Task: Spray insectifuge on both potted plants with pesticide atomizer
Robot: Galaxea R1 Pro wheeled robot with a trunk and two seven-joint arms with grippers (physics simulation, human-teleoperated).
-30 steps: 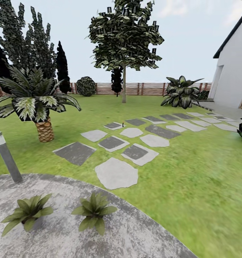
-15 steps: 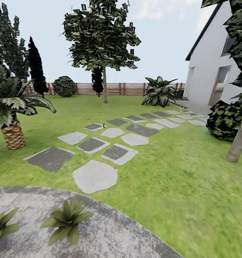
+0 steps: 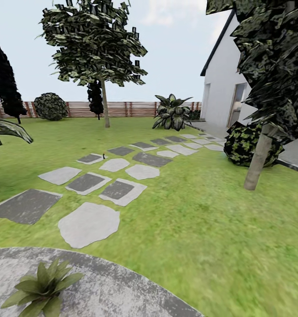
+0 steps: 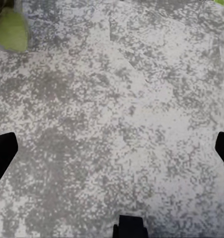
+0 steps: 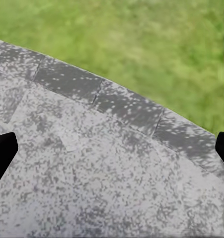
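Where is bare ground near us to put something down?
The paved patio lies bare between the potted plant and its curved rim against the lawn. That lawn is open as far as the tree trunk and shrub. The stepping stones sit close together.

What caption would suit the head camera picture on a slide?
One potted plant on the paved patio, stepping stones crossing the lawn toward a white house.

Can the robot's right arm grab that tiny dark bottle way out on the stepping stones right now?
Probably not. The bottle stands far off on a stepping stone across the lawn, while the right gripper hangs open over the patio.
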